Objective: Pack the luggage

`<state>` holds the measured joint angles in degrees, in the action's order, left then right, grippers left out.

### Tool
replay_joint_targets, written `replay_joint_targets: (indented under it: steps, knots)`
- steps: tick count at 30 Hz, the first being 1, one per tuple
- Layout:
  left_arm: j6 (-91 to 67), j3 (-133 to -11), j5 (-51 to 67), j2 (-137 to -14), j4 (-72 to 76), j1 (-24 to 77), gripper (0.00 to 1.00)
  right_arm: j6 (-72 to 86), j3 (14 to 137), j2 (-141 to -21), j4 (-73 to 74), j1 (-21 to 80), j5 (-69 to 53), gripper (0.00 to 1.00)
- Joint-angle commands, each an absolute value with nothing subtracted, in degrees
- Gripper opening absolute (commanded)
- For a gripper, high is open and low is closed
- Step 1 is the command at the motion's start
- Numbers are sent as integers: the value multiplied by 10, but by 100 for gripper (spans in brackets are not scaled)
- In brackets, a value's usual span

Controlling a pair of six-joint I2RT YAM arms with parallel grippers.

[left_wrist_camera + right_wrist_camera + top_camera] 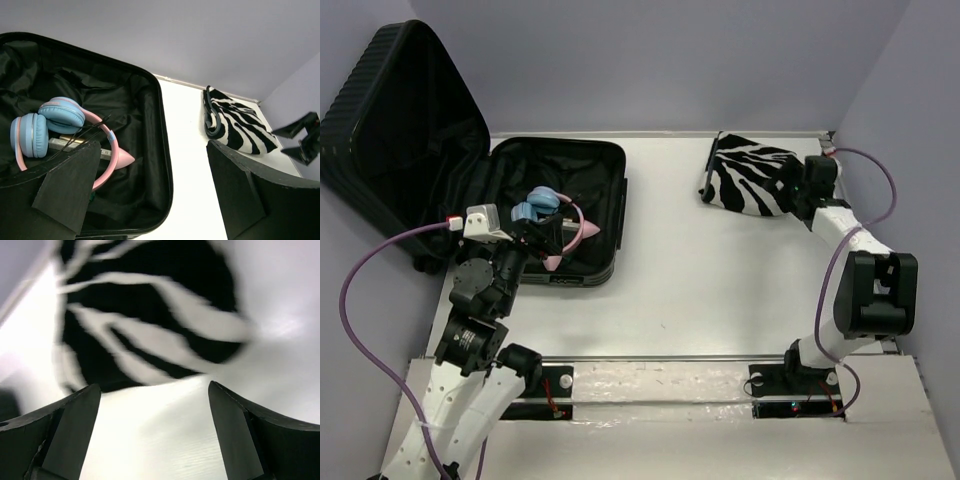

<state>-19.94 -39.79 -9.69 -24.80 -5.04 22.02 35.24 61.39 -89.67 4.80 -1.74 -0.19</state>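
The black ribbed luggage (390, 110) lies open at the far left, lid raised, its lined tray (605, 200) holding blue and pink headphones (545, 205). They also show in the left wrist view (55, 117) inside the tray (150, 130). My left gripper (542, 238) is open and empty above the tray's near part. A zebra-striped pouch (745, 178) lies at the far right, also in the left wrist view (240, 125) and, blurred, in the right wrist view (150, 315). My right gripper (790, 195) is open and empty right next to the pouch's right side.
White tabletop (720, 290) lies between luggage and pouch. Lavender walls enclose the back and sides. A purple cable (365, 320) loops from the left arm, another (880, 185) from the right. A metal rail (660, 360) runs along the near edge.
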Motion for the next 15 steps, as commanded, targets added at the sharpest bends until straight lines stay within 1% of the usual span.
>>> replay_joint_targets:
  steps: [1,3,6,11,12,13,15]
  knots:
    - [-203,-413,-101,-258,-19,216,99,378,585,-896,6,-103,-49,94]
    - [-202,-412,-101,-260,-18,215,99,382,586,-917,-14,-126,-56,95]
    - [-197,-412,-91,-272,-17,215,99,398,598,-967,-45,-157,-112,95]
    - [-180,-417,-53,-296,-19,208,99,401,641,-1050,-82,-157,-199,94]
    - [-182,-419,-48,-303,-21,207,99,407,646,-1076,-81,-157,-211,91]
    - [-184,-420,-45,-305,-21,204,99,416,651,-1086,-83,-157,-208,90]
    - [-189,-419,-33,-308,-18,202,99,422,654,-1101,-91,-157,-210,83]
